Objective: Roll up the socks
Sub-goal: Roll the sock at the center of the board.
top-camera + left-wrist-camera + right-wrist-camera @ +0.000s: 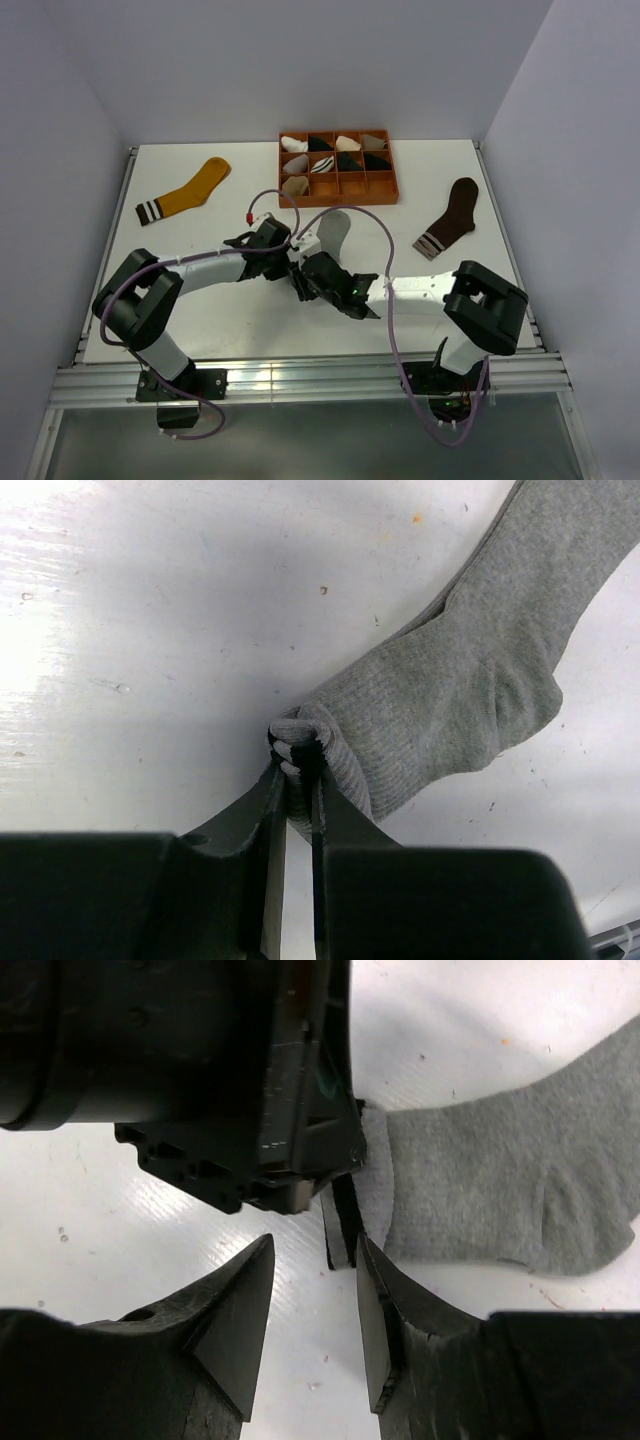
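A grey sock (333,231) lies at the table's centre, its foot pointing toward the tray. My left gripper (298,772) is shut on the grey sock's (455,680) bunched black-and-white striped cuff (297,742). My right gripper (315,1243) stands open at that cuff (345,1222), with the cuff's end between its fingertips; its right finger (378,1300) is near the grey sock's (490,1185) edge. In the top view both grippers, left (296,260) and right (302,284), meet there. A mustard-yellow sock (187,190) lies flat at far left, a dark brown sock (451,216) at far right.
An orange compartment tray (391,180) holding small white, black and beige sock bundles stands at the back centre. The left gripper's body (200,1070) hangs close above my right fingers. Purple cables (375,215) loop over the middle. White walls bound the table.
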Controlling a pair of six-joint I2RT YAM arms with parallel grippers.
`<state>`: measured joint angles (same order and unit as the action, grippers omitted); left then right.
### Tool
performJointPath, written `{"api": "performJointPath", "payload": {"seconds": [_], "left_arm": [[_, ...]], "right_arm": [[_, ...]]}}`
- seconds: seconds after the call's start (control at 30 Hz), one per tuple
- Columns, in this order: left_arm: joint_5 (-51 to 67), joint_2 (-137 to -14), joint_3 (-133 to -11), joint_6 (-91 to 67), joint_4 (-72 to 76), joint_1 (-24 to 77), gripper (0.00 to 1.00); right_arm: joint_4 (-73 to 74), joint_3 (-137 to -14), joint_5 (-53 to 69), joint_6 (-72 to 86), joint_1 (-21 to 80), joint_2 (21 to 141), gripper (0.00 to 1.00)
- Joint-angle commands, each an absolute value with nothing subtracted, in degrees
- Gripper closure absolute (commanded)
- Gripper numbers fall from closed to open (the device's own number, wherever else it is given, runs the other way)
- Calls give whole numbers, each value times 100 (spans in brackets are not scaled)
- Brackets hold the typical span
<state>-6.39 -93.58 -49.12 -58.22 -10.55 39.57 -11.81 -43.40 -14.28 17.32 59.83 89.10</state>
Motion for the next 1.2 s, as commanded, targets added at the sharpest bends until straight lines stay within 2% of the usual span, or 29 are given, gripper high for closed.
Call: {"api": "performJointPath", "payload": {"seconds": [0.0, 0.63, 0.9, 1.0, 1.03, 1.13, 1.17], "left_arm": [[-791, -9439, -5080, -5731, -1573, 3999, 100], [-571, -9571, -5282, -5792, -1775, 4017, 100], [-475, -9598, -5405, -5836, -1872, 4008, 100], [-440, -9545, -5432, -5853, -1863, 4017, 99], [-422, -9536, -5423, -5862, -1855, 4008, 99], [-465, -9449, -5388, -5924, -1855, 4008, 93], [-501, -9353, -5327, -5993, -1846, 4008, 87]], "right_arm": [[-1994, -4236, -1898, 1301, 6196, 9131, 54], [-2092, -4184, -1828, 1195, 6275, 9958, 56], [-1812, -4289, -1977, 1169, 6275, 10194, 60], [-1591, -4403, -2135, 1213, 6275, 10362, 67], [-1530, -4438, -2197, 1239, 6275, 10388, 76], [-1345, -4456, -2023, 1371, 6171, 10336, 94], [-1249, -4439, -1917, 1432, 6109, 10249, 97]]}}
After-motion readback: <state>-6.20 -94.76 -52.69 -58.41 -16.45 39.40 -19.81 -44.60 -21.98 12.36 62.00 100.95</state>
